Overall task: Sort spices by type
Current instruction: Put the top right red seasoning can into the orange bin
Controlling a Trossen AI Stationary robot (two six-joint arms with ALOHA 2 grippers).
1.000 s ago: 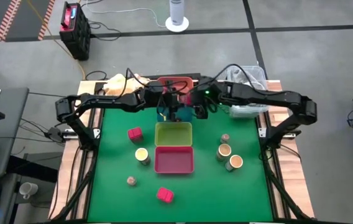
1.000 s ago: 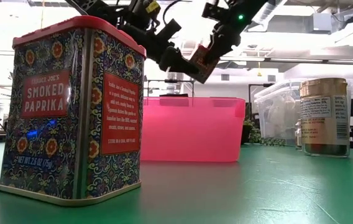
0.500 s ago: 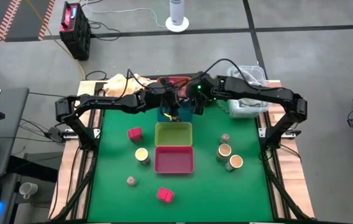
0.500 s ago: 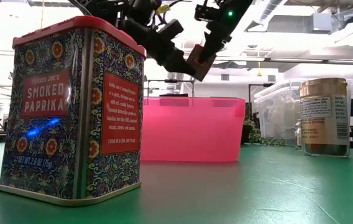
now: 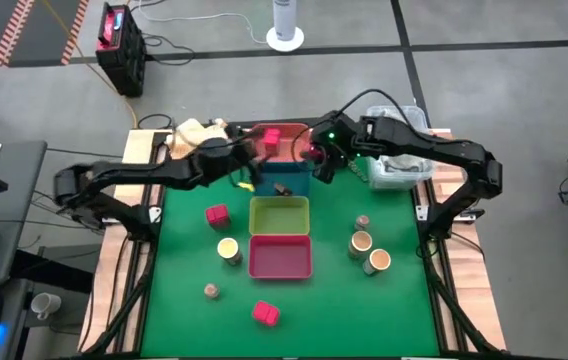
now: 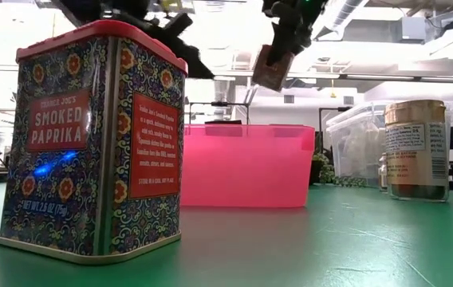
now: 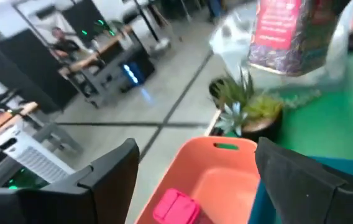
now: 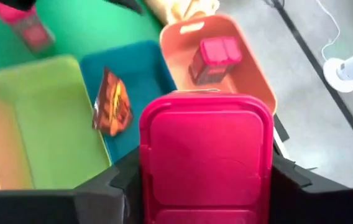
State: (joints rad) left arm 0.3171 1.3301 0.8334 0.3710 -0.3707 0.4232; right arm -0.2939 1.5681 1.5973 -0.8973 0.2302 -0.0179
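Observation:
My right gripper (image 5: 316, 163) is shut on a red-lidded spice tin (image 8: 204, 155), held high above the teal tray (image 5: 286, 186) at the table's far middle. My left gripper (image 5: 247, 172) stands open just left of it, with nothing between its fingers (image 7: 111, 177). Another red tin (image 5: 272, 138) lies in the orange tray (image 5: 289, 130). A small dark packet (image 8: 111, 109) lies in the teal tray. On the green mat stand two red tins (image 5: 217, 214) (image 5: 265, 313), tan cylinders (image 5: 228, 250) (image 5: 361, 243) (image 5: 377, 262) and small round jars (image 5: 210, 291) (image 5: 363, 221). My right gripper pinches the tin between its two fingers (image 8: 117, 180), one on each of two opposite side walls (image 8: 146, 186), just below the lid. The fingers slant down from above, from the table's right. The tin hangs below them, tilted, its base (image 6: 270, 78) downward, clear of the trays.
A yellow-green tray (image 5: 280, 215) and a pink tray (image 5: 280, 256) lie in a row nearer the front. A clear bin (image 5: 394, 170) stands at the far right, a small potted plant (image 7: 245, 109) beside the orange tray. A large paprika tin (image 6: 91, 143) fills the low view's near left.
My left gripper has let go of the tin and drawn back toward the table's left edge. My right gripper has taken hold of the tin and risen with it, rolling at the wrist. The tin now hangs more upright, higher above the trays.

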